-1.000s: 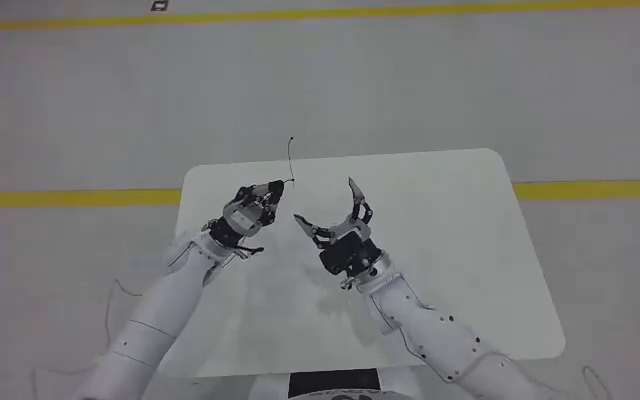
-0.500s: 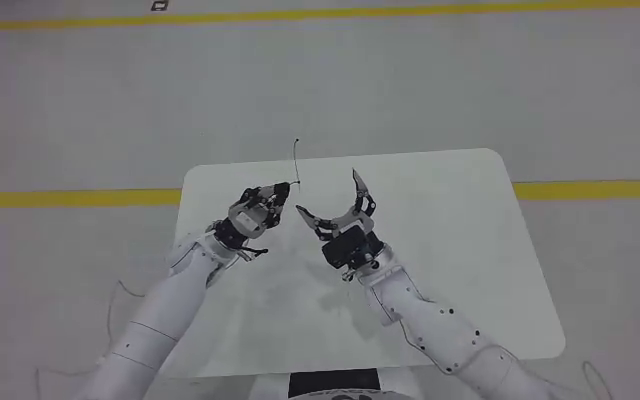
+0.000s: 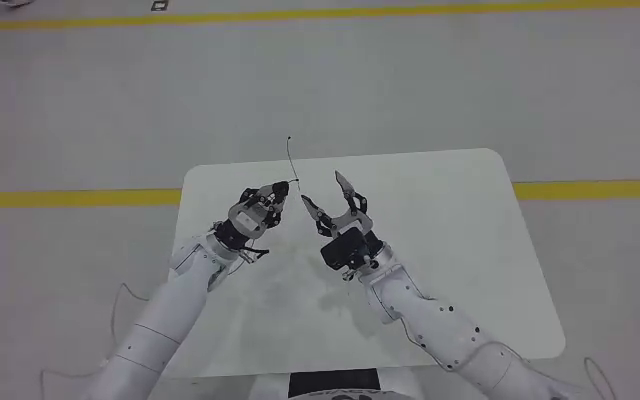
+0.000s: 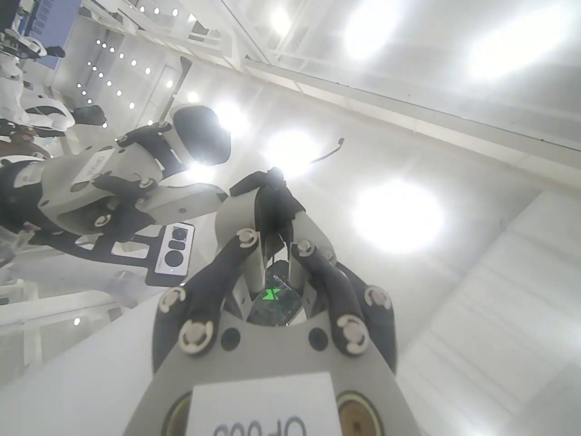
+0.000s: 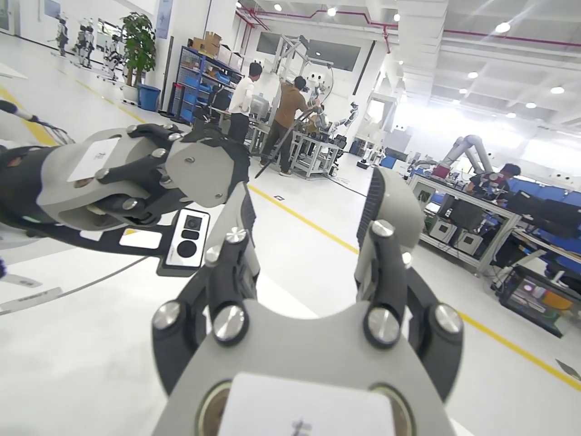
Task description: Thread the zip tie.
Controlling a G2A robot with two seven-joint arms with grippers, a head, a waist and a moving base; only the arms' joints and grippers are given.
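We hold the tie [image 3: 292,160] in the left gripper [image 3: 283,187], its jaws pressed together on the lower end. The free part stands up into the air above the table [image 3: 450,250], probably so that it stays reachable. The right gripper [image 3: 322,190] hangs over the table, jaws spread wide and touching nothing. We judge it is placed to take the free end.

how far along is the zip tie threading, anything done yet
Done: the thin black plastic zip tie is off the white table, pinched near one end in the shut left gripper, its free length sticking out straight. In hand: the open right gripper sits close beside it, not touching. Left: the tip is through the small head, but taking it and pulling it through is not yet done.
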